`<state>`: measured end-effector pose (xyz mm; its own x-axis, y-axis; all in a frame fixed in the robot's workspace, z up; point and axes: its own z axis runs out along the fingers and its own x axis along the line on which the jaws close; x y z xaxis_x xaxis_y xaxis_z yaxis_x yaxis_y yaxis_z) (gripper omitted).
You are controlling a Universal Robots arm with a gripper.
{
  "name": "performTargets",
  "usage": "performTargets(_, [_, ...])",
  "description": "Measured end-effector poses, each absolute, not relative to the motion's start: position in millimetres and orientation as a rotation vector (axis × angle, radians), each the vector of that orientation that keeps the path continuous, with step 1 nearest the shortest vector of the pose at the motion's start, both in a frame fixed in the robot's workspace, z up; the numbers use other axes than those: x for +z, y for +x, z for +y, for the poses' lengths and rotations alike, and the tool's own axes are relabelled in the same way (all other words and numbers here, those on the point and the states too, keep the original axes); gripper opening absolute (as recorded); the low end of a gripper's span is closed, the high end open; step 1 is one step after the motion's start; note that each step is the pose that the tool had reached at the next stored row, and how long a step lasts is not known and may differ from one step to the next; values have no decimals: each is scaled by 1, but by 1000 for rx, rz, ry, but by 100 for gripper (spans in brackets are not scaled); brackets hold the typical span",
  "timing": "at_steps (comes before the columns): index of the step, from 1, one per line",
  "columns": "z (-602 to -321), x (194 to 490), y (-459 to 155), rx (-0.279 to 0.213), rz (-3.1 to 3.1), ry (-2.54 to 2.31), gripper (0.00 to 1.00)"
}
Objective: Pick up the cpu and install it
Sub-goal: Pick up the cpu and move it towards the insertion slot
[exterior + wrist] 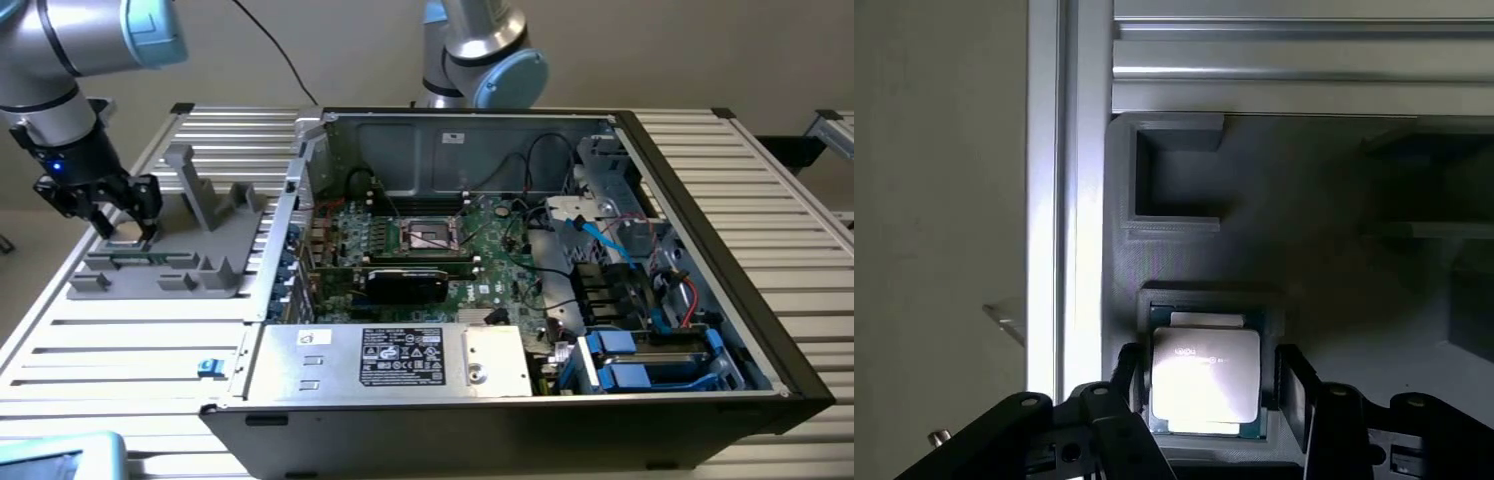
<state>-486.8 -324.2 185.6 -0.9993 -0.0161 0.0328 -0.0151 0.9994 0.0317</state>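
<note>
Pincer (1206, 378) hangs open astride the cpu (1206, 385), which lies ungripped between its fingers in the grey fixture (1184, 200).

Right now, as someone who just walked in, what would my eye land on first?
The big open black metal computer case in the middle, its green motherboard bare. At the exterior view's left, the robot arm's black fingers reach down into a grey plastic fixture. In the wrist view they stand open on either side of a small square silver-topped cpu lying in its pocket.
</note>
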Motion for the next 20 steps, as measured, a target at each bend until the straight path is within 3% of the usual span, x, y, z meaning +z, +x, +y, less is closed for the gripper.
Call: performTargets(20, [-318,186,-487,6,-3107,22,65])
